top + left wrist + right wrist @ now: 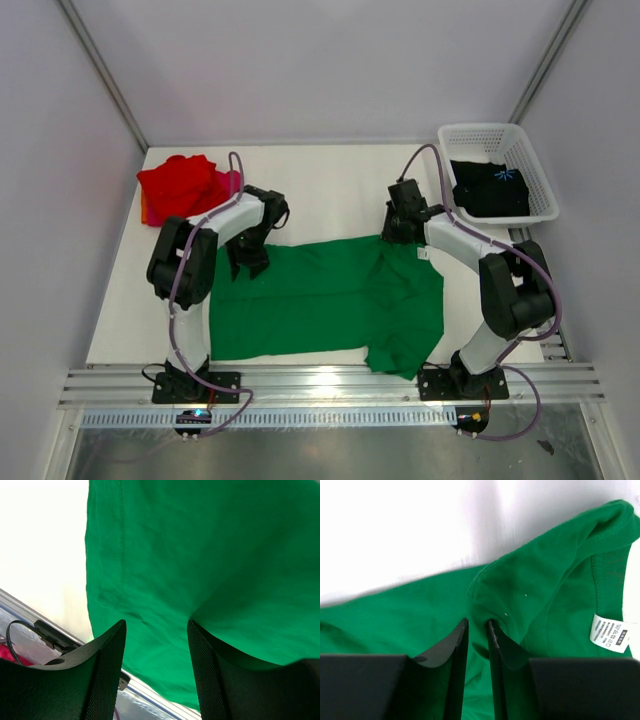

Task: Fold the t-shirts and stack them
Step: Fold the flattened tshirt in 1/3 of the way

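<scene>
The green t-shirt (320, 300) lies spread flat on the table (320, 180) between the two arms, so the step in hand looks like the first fold of this shirt. The right tool (477, 622) has its jaws drawn nearly together on a raised ridge of green cloth at the shoulder, with the white label (610, 632) inside the collar just to its right. The left tool (156, 625) is low over the shirt's opposite far corner with its jaws standing apart. Cloth lies under both fingertips, but nothing is pinched between them. Beyond the left tool a red t-shirt (180, 185) rests on a pink t-shirt (232, 182). Past the right tool a black t-shirt (490, 190) sits in the white basket (480, 132). The next move probably calls for the left tool to close on its edge, so both can lift the far edge together and carry it evenly toward the near side.
</scene>
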You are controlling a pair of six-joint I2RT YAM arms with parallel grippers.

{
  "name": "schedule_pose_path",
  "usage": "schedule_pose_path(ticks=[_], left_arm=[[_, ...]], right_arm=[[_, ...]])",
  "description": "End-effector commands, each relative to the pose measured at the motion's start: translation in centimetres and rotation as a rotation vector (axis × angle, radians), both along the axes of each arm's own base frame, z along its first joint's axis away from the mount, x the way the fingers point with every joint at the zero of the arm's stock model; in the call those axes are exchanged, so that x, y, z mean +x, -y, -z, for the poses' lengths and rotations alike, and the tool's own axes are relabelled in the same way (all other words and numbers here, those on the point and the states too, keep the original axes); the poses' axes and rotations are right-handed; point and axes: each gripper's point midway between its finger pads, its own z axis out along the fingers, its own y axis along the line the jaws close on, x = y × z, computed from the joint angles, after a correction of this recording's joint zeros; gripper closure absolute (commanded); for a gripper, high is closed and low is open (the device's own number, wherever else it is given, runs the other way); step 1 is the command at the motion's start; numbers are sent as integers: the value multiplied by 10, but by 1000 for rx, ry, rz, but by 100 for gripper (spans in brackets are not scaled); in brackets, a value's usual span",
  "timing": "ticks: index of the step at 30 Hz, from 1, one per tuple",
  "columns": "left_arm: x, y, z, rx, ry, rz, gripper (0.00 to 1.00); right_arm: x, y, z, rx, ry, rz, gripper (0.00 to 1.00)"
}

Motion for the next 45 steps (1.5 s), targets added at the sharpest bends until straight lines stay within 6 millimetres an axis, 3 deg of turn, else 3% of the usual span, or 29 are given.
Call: schedule_pose_path(ticks=[1, 6, 17, 24, 28, 38, 45], left_arm=[[12, 2, -6, 5, 30, 17, 45], [13, -1, -8, 23, 32, 25, 46], [14, 0, -8, 24, 29, 27, 46], [14, 0, -9, 26, 27, 30, 46], [16, 0, -9, 27, 31, 32, 46], [17, -5, -18, 48, 46, 43, 46], [12, -9, -18, 59, 43, 48, 45]], right_arm=[[12, 1, -20, -20, 63, -4, 76], [8, 6, -22, -45, 56, -2, 97], [-1, 20, -29, -94, 57, 28, 97], [-24, 62, -30, -233, -57, 291, 97], [-38, 72, -25, -265, -125, 380, 97], [-68, 42, 11, -101, -339, 473, 97], [-78, 48, 3, -61, -317, 609, 96]])
